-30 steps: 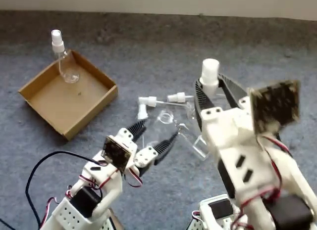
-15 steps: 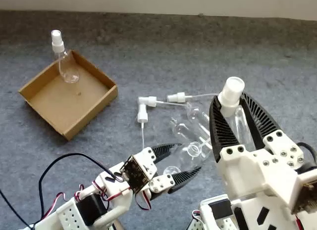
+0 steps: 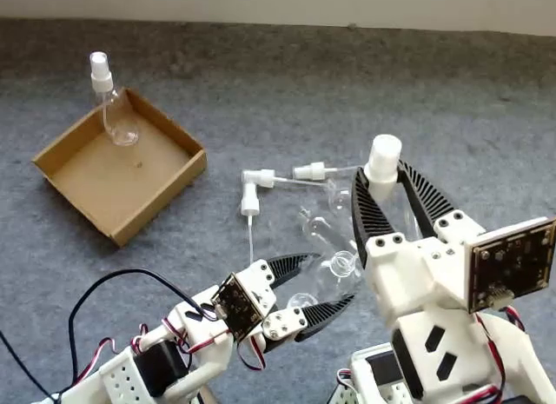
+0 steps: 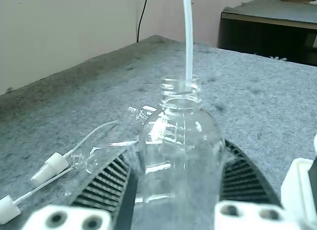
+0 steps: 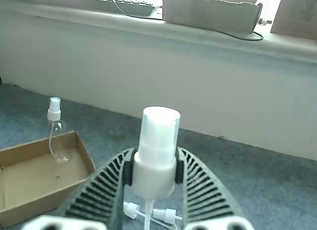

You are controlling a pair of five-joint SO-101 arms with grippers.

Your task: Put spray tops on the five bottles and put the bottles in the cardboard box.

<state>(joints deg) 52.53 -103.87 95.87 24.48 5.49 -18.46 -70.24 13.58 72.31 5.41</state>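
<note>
My left gripper (image 3: 330, 281) is shut on an upright clear bottle (image 3: 304, 298) near the table's front. In the left wrist view that bottle (image 4: 178, 141) stands between the ribbed fingers (image 4: 106, 185), and a thin white tube (image 4: 188, 37) drops into its open neck. My right gripper (image 3: 382, 174) is above and to the right, shut on a white spray top (image 3: 383, 154). In the right wrist view the spray top (image 5: 156, 151) sits upright in the gripper (image 5: 155, 158). The cardboard box (image 3: 165, 191) lies at the far left with one capped bottle (image 3: 111, 109) in its far corner.
Three loose spray tops (image 3: 258, 176) (image 3: 311, 170) (image 3: 250, 198) with long tubes lie mid-table. Clear open bottles (image 3: 317, 226) (image 3: 343, 200) lie on their sides beside them, close to both grippers. The grey carpet between the box and these parts is bare.
The left gripper has carried the bottle toward the table's front and right, then held still. The right gripper with the spray top swung right, then back left a little.
</note>
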